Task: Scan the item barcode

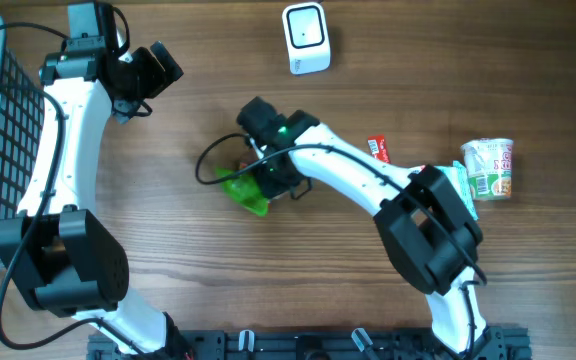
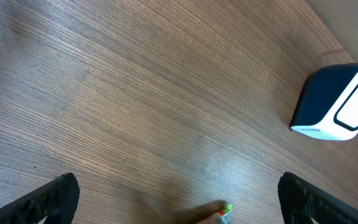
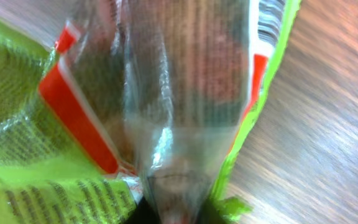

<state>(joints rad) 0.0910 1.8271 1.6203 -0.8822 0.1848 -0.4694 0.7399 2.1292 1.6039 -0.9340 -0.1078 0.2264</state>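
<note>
The item is a green snack packet [image 1: 246, 190] with red trim and a clear seam, lying mid-table. My right gripper [image 1: 266, 172] is down on it. In the right wrist view the packet [image 3: 36, 162] fills the picture, and its clear seam narrows into my right gripper [image 3: 169, 218], which is shut on it with the fingers mostly hidden. Printed stripes show near the packet's top edge [image 3: 272, 22]. The white scanner [image 1: 306, 38] stands at the back and shows dark-sided in the left wrist view [image 2: 340, 102]. My left gripper [image 1: 158, 65] hovers open [image 2: 178, 186] over bare wood, with a packet corner [image 2: 224, 213] below it.
A red packet [image 1: 379, 150] and a cup of noodles [image 1: 488, 168] lie to the right, beside the right arm's elbow. A black wire basket [image 1: 3, 120] stands along the left edge. A black cable loop [image 1: 208, 160] lies just left of the green packet.
</note>
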